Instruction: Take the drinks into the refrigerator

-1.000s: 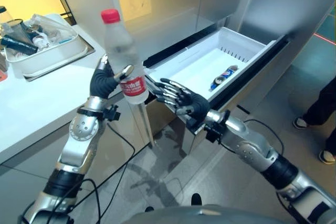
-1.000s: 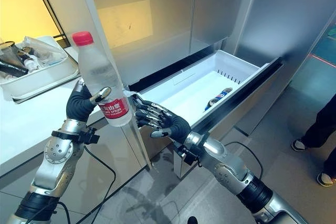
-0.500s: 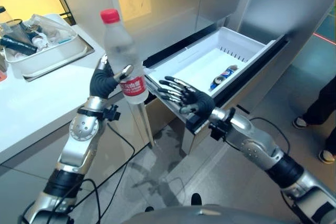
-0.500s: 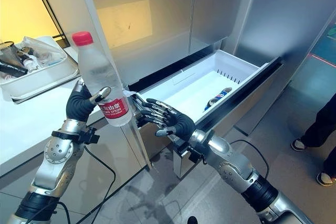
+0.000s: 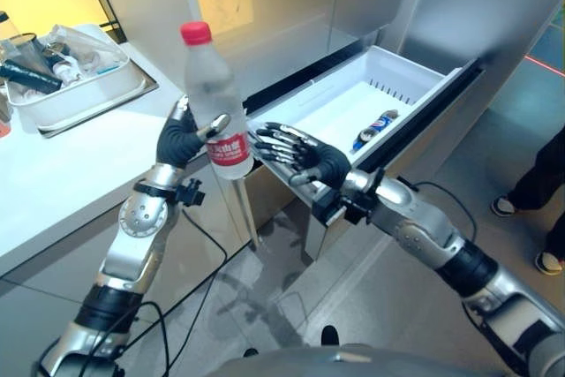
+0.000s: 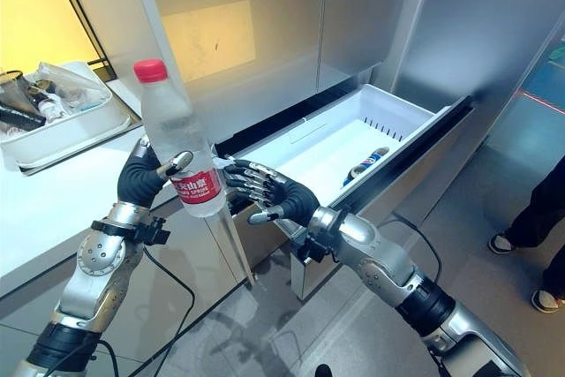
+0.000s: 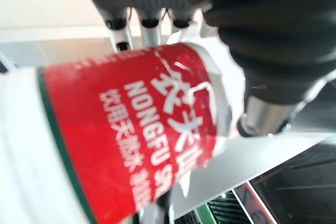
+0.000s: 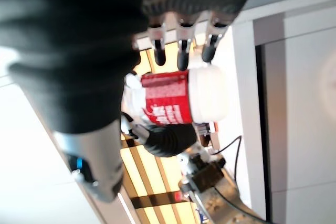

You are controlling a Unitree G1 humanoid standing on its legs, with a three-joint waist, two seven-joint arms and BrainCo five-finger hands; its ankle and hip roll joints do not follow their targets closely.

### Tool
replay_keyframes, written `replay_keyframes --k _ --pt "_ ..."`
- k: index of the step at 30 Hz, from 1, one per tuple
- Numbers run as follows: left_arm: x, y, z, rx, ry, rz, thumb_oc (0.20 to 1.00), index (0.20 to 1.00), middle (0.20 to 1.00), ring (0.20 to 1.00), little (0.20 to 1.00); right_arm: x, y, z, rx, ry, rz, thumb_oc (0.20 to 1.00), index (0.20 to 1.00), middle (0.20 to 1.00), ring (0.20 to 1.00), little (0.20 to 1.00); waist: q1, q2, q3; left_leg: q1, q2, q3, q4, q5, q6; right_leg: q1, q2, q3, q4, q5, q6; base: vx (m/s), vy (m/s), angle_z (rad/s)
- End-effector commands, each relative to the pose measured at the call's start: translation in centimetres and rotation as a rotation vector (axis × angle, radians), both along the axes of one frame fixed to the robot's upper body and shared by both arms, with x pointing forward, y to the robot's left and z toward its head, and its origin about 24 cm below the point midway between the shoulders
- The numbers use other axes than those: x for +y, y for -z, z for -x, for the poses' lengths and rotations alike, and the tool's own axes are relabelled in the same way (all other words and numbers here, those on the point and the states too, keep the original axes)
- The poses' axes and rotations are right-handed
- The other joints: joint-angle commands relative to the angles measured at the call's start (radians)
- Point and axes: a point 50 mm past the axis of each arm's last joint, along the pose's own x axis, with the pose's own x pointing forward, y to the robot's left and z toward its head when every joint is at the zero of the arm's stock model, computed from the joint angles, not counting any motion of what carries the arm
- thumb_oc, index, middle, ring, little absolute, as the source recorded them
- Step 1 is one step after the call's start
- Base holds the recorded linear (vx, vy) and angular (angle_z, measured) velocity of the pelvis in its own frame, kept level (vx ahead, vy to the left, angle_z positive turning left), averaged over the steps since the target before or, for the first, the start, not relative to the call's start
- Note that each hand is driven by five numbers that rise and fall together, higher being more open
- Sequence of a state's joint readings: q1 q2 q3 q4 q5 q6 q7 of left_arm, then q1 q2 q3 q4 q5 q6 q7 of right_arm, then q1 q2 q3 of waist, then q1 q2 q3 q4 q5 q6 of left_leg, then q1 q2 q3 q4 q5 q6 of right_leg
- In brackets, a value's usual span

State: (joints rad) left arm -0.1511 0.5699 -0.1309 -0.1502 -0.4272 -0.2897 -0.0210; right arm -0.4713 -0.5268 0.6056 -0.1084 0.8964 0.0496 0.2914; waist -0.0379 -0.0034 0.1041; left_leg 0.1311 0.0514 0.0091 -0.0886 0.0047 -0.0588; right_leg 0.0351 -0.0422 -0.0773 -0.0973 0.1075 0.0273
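Observation:
A clear water bottle with a red cap and a red label stands upright in the air, my left hand shut round its lower part. My right hand is open beside it, fingertips close to the label, and I cannot tell whether they touch. Behind the hands the white refrigerator drawer is pulled out. A blue drink can lies on its floor.
A white counter runs along the left, carrying a white tub of several mixed items. Tall steel refrigerator doors rise at the back. A person's legs stand on the floor at the right edge.
My left hand has hardly moved the bottle. My right hand has hardly moved, its fingertips still close beside the label.

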Motion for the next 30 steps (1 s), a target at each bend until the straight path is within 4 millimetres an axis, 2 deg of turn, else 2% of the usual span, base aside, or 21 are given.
replay_keyframes --k 1,17,30 --pt "-1.0 -5.8 -0.9 -0.254 0.090 0.026 0.200 0.200 0.200 0.200 0.200 2.1 -3.0 0.0 -0.094 -0.104 -0.084 1.000 1.000 1.000 1.000 1.000 -0.014 -0.026 -0.019 0.017 -0.052 -0.038 0.041 -0.097 0.059 0.099 -0.031 -0.010 0.052 -0.157 0.038 0.00 0.000 0.00" --pt "-3.0 -6.2 -1.3 -0.261 0.171 0.016 0.200 0.200 0.200 0.200 0.200 2.7 -1.7 0.0 -0.033 -0.110 -0.070 1.000 1.000 1.000 1.000 1.000 -0.018 -0.026 -0.020 0.016 -0.054 -0.048 0.040 -0.093 0.059 0.101 -0.031 -0.015 0.054 -0.156 0.036 0.00 -0.001 0.01" --pt "-4.9 -6.7 -1.2 -0.273 0.276 0.053 0.200 0.200 0.200 0.200 0.200 3.3 -0.3 -0.7 -0.051 -0.103 0.012 1.000 1.000 1.000 1.000 1.000 -0.018 -0.027 -0.020 0.015 -0.052 -0.054 0.036 -0.087 0.057 0.107 -0.032 -0.020 0.050 -0.156 0.037 0.00 0.000 0.00"
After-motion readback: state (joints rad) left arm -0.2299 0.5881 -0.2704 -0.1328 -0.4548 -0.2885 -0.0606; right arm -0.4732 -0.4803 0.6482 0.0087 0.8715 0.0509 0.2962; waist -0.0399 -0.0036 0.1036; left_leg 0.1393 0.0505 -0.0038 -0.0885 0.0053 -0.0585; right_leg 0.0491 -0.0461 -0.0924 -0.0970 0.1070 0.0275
